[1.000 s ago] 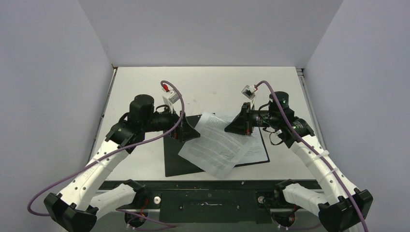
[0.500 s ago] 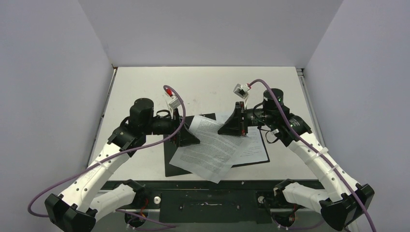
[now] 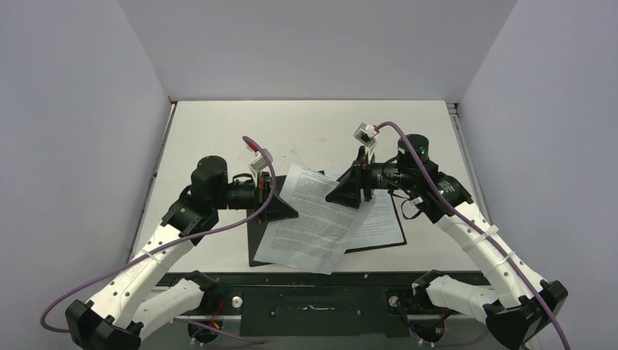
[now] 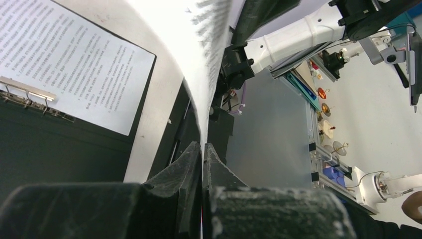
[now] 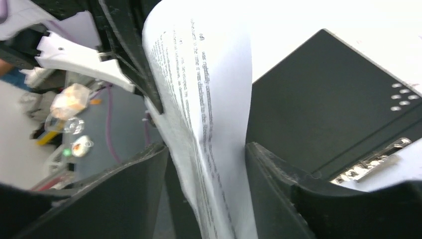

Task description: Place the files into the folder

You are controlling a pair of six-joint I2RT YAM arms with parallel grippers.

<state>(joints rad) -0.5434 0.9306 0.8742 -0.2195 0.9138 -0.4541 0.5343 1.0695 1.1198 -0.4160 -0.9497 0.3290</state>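
Observation:
The black folder [image 3: 261, 246] lies open on the table. One printed sheet [image 3: 384, 223] lies flat in its right half, seen in the left wrist view as the sheet [image 4: 74, 59] beside the folder's metal clip [image 4: 27, 89]. The other sheet [image 3: 310, 222] slants across the folder, lifted clear of it. My left gripper [image 3: 294, 214] is shut on that sheet's left edge, its jaws [image 4: 202, 145] pinching the paper [image 4: 206, 59]. My right gripper [image 3: 329, 197] is open; the curved sheet [image 5: 199, 89] passes loosely between its spread jaws [image 5: 206, 147], above the folder [image 5: 323, 94].
The white table [image 3: 313, 131] stretches behind the folder to the grey enclosure walls. A black base rail [image 3: 313, 288] runs along the near edge between the arm mounts. The lifted sheet's near corner overhangs the folder's front edge.
My left gripper has closed on the lifted sheet's left edge, and my right gripper has opened around it. The sheet has shifted left and toward the near edge.

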